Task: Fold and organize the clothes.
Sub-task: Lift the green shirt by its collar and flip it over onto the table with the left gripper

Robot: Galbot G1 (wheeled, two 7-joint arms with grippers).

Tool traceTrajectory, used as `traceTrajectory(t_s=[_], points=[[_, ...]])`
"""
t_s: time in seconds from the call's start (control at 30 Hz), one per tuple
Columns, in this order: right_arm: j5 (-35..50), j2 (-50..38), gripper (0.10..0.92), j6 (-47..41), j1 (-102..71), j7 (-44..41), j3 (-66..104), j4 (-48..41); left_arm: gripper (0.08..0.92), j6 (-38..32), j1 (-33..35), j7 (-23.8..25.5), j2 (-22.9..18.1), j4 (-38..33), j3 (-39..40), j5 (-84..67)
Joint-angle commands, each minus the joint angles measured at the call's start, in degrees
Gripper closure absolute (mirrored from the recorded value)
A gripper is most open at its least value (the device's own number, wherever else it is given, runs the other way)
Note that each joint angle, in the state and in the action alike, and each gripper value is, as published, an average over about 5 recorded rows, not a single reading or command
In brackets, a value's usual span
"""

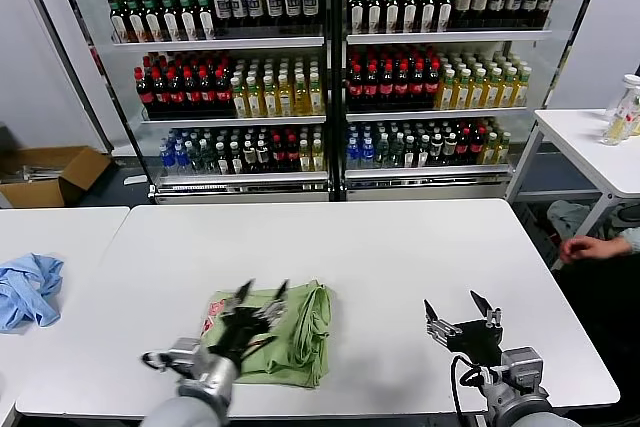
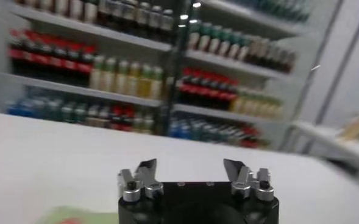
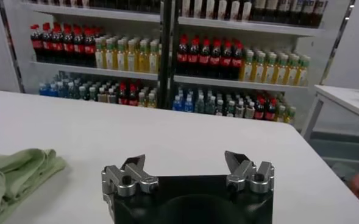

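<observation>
The folded green polo shirt (image 1: 285, 332) lies near the front edge of the white table (image 1: 400, 247). The left gripper (image 1: 258, 294) hovers above it, fingers spread and empty. The right gripper (image 1: 460, 305) hangs to the right, open and empty.

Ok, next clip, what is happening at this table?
A two-armed robot is folding laundry at a white table. The light green polo shirt lies bunched into a rough folded bundle near the front edge, its red print showing at one side. The left gripper hovers open just above the shirt, holding nothing. The right gripper waits open over bare table, to the shirt's right. A light blue cloth lies on the neighbouring table.
</observation>
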Motion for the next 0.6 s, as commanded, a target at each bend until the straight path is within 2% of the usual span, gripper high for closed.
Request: traceTrajectory(t_s=[0.03, 0.5, 0.6], points=[[0.0, -0.4, 0.203, 0.1, 1.0, 0.0, -1.1, -0.4, 0.197, 4.2, 7.8, 0.9, 4.2, 4.3, -13.8, 4.9], [0.1, -1.4, 0.203, 0.2, 0.6, -0.1, -0.8, -0.2, 0.177, 5.7, 3.9, 0.7, 2.7, 10.0, -11.2, -0.9], [0.1, -1.4, 0.203, 0.2, 0.6, -0.1, -0.7, -0.1, 0.209, 5.4, 3.5, 1.3, 2.4, 10.5, -11.0, -2.2]])
